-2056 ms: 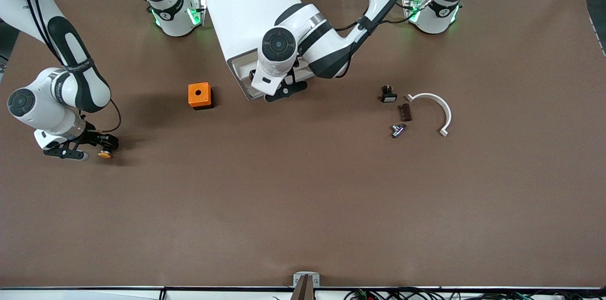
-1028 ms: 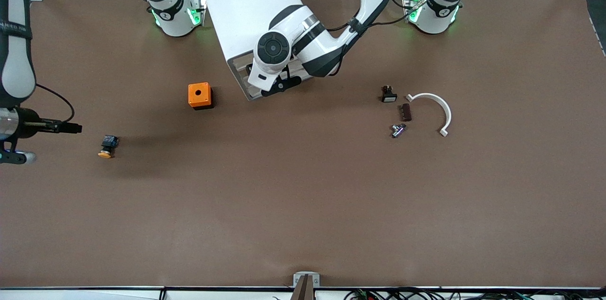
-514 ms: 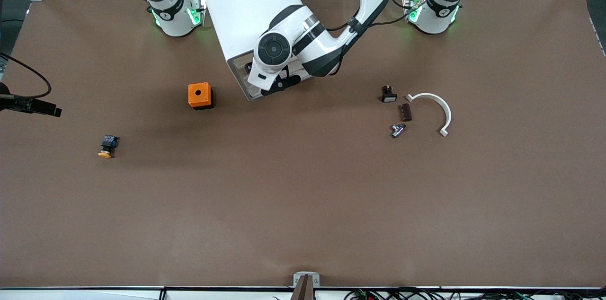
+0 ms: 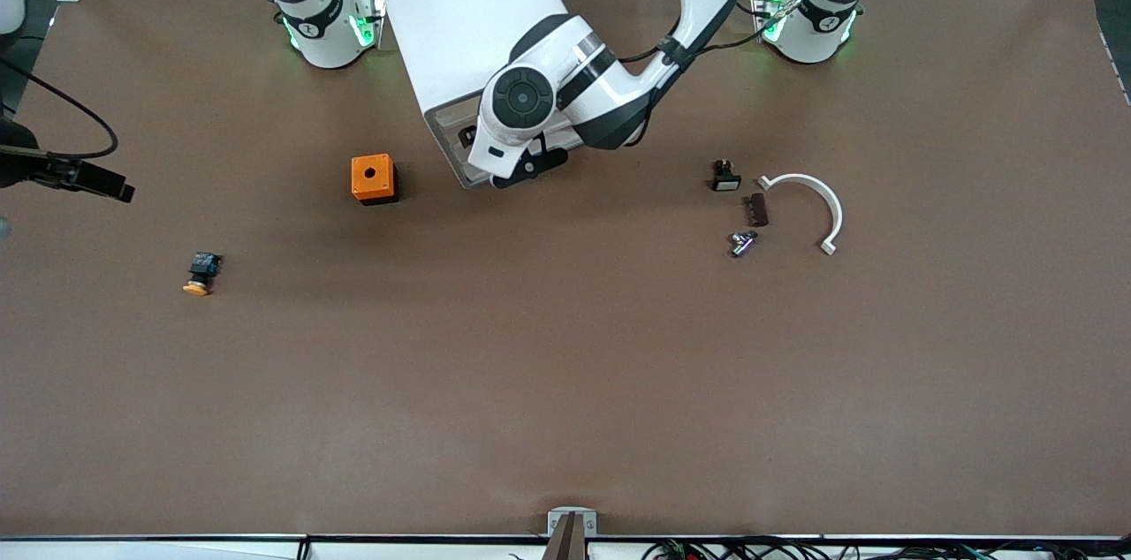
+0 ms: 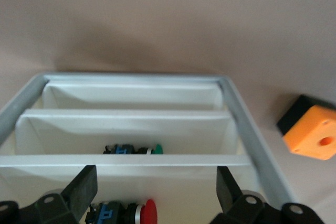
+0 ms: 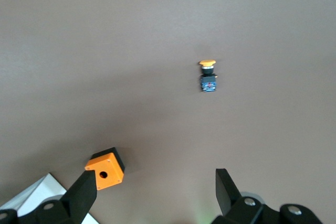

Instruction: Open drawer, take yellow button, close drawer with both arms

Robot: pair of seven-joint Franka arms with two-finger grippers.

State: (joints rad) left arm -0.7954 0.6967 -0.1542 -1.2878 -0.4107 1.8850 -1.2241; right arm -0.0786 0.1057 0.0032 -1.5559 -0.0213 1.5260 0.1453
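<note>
The left gripper (image 5: 152, 195), fingers spread, straddles the uppermost white tray drawer (image 5: 131, 124). The right gripper (image 6: 152, 195) (fingers parted, empty) hangs high over the orange-capped, black-blue pushbutton (image 6: 208, 75), lying on its side.

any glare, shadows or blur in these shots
Front view: sharp, with green glow at both arm bases and a soft shadow beside the orange cube. Left wrist view: soft focus, with the left tool dark over the open drawer. Right wrist view: uneven light, and the button casts little shadow.
</note>
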